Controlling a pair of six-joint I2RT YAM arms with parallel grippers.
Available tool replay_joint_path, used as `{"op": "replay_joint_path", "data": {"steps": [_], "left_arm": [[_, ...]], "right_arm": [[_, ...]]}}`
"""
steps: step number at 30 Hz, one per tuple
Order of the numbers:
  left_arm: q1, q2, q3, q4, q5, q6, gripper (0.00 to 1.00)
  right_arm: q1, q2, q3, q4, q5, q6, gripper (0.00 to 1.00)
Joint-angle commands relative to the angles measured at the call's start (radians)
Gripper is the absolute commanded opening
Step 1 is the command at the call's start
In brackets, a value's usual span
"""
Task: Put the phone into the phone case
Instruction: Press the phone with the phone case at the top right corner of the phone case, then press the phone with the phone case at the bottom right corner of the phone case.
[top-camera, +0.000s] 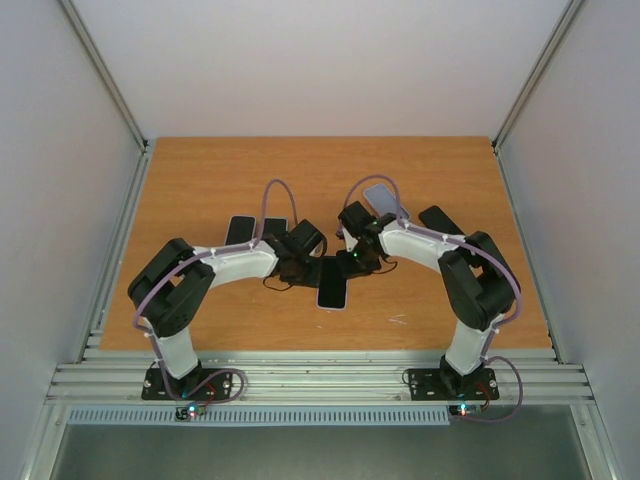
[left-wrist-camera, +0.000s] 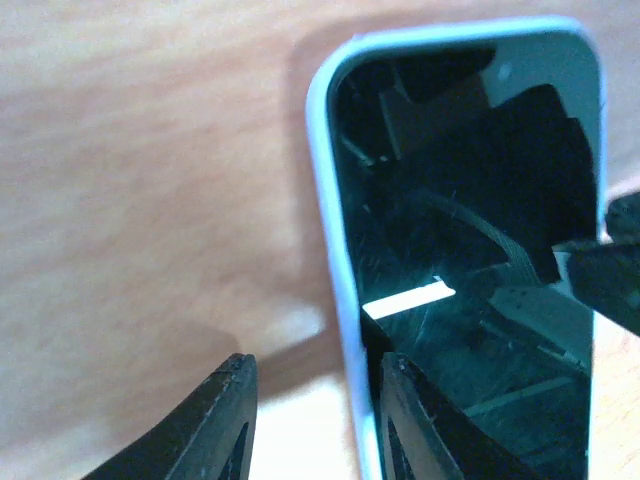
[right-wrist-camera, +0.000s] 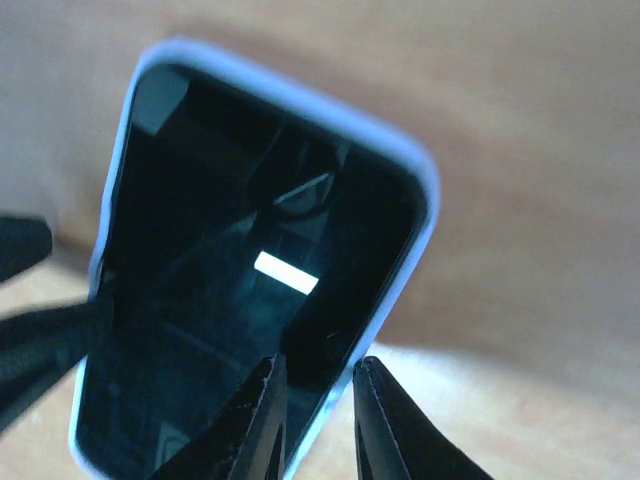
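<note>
A black-screened phone (top-camera: 332, 292) lies flat on the wooden table, sitting inside a light blue phone case whose rim (left-wrist-camera: 334, 250) frames it. My left gripper (top-camera: 306, 262) is open and straddles the case's left edge (left-wrist-camera: 315, 400): one finger is over the bare table, the other over the screen (left-wrist-camera: 470, 250). My right gripper (top-camera: 352, 262) straddles the opposite edge (right-wrist-camera: 318, 400) with a narrow gap. One finger is over the screen (right-wrist-camera: 250, 260), the other against the outside of the blue rim (right-wrist-camera: 405, 270).
Two dark flat phones or cases (top-camera: 256, 229) lie behind the left arm. A grey-blue one (top-camera: 381, 198) and a black one (top-camera: 440, 220) lie behind the right arm. The table's front edge (top-camera: 320, 349) runs just ahead of the arm bases.
</note>
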Motion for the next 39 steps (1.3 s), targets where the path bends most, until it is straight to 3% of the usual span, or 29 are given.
{"op": "replay_joint_path", "data": {"steps": [1, 8, 15, 25, 34, 39], "left_arm": [[-0.021, -0.069, -0.04, -0.069, -0.011, -0.004, 0.36], [-0.046, -0.143, -0.107, -0.012, 0.051, -0.052, 0.39], [-0.068, -0.146, -0.155, 0.04, 0.08, -0.088, 0.41], [-0.073, -0.106, -0.176, 0.082, 0.106, -0.103, 0.39], [-0.074, -0.111, -0.199, 0.082, 0.076, -0.109, 0.4], [-0.075, -0.149, -0.193, 0.033, 0.023, -0.099, 0.43]], "right_arm": [[0.023, -0.092, -0.082, -0.007, -0.13, 0.061, 0.22], [0.046, -0.192, -0.231, 0.087, -0.201, 0.152, 0.24], [0.066, -0.178, -0.288, 0.128, -0.212, 0.204, 0.21], [0.115, -0.06, -0.264, 0.066, -0.109, 0.209, 0.05], [0.19, 0.138, -0.154, 0.006, 0.017, 0.204, 0.04], [0.189, 0.052, -0.178, 0.105, -0.082, 0.184, 0.05]]}}
